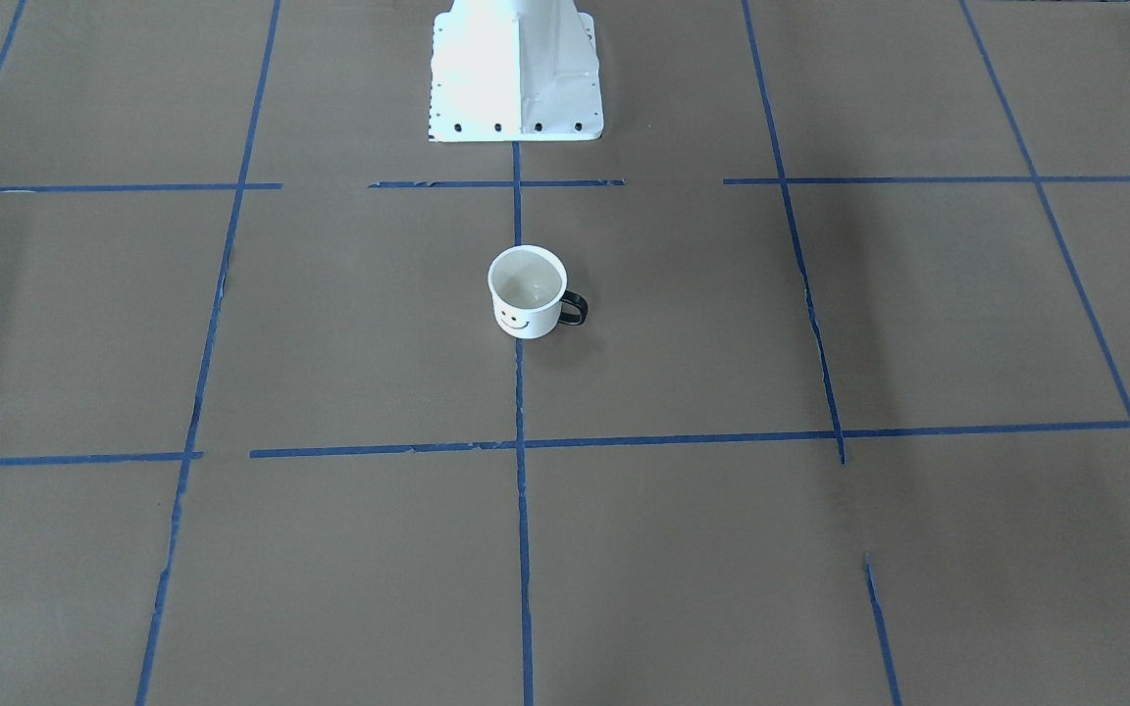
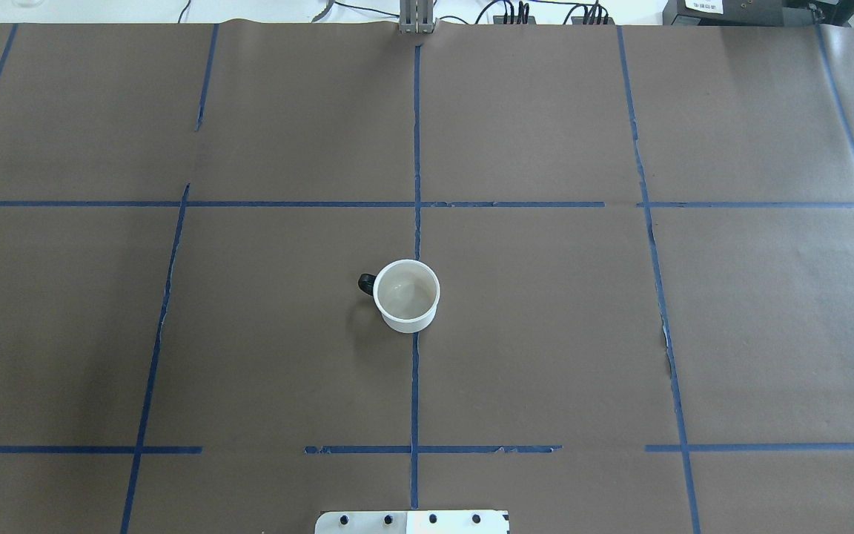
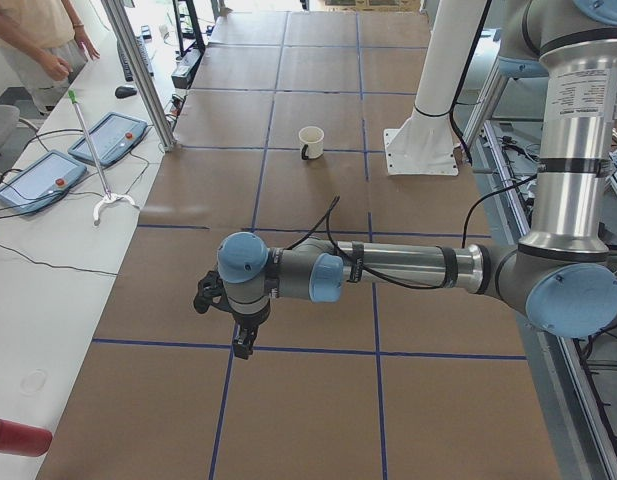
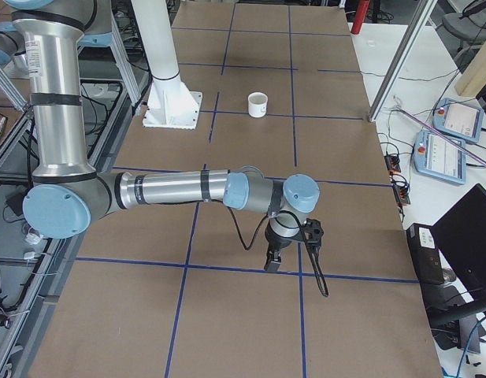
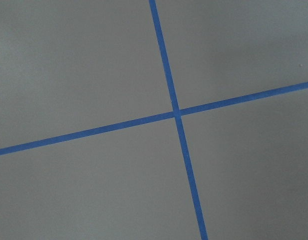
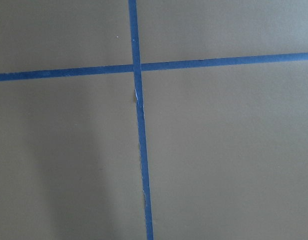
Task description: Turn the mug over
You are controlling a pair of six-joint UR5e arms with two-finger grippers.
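1 upright mug sits well apart from left gripper and right gripper.

One mug is sitting on one desk; two pincers are hovering, left pincer and right pincer; two pendants are lying alongside.

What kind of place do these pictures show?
Most likely a robotics lab: a paper-covered table marked with a blue tape grid, the robot's left arm and right arm, and control tablets on a side bench.
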